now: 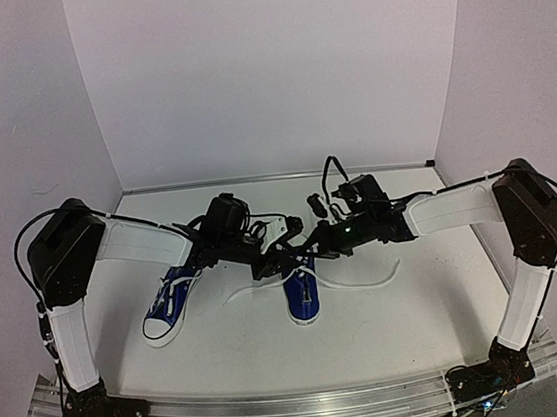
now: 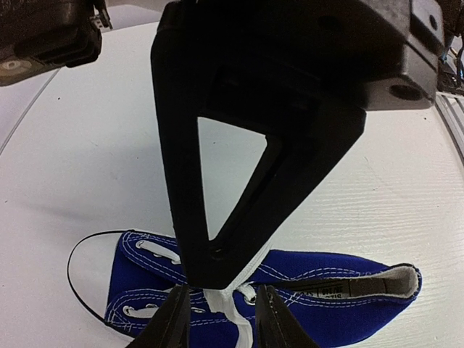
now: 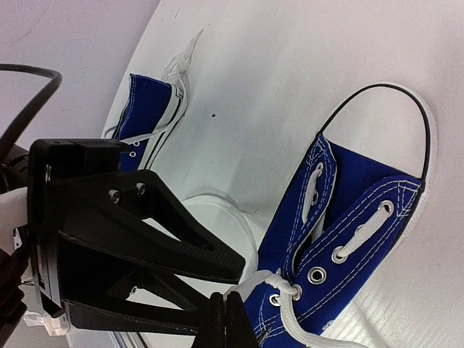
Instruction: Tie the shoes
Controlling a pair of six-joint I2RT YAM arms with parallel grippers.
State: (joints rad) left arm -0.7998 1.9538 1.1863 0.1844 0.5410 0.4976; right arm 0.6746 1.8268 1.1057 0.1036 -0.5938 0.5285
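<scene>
1. At the near edge, an aluminium rail (image 1: 301,405) carries both arm bases, at about 7 and 5 o'clock on the white table (image 1: 424,333).
2. The second sneaker (image 1: 172,303) is blue canvas with a white toe cap. It lies toward 9 o'clock with its toe pointing to roughly 7 o'clock. No gripper touches it, and in the right wrist view it lies well beyond the fingers (image 3: 148,101).
3. The centre sneaker (image 1: 304,296) sits close to the middle of the table. Its toe points to 6 o'clock and its heel end is hidden under the two grippers.
4. Its white lace (image 1: 368,284) is untied. One long end trails over the table toward 3 o'clock and a shorter end runs toward 9 o'clock.
5. The right gripper (image 3: 230,319) reaches in from 3 o'clock. Its jaws are pressed together on a strand of the lace (image 3: 279,286), just beside the top eyelets of the centre sneaker (image 3: 348,217).
6. The left gripper (image 2: 221,319) comes in from 9 o'clock, directly over the centre sneaker (image 2: 326,290). Its jaws stand apart with the lace (image 2: 228,308) rising in the gap. Whether the pads touch the lace cannot be told.
7. From above, the left gripper (image 1: 276,259) and right gripper (image 1: 302,251) are tip to tip over the shoe's opening.
8. A plain white backdrop (image 1: 263,69) stands at 12 o'clock.
</scene>
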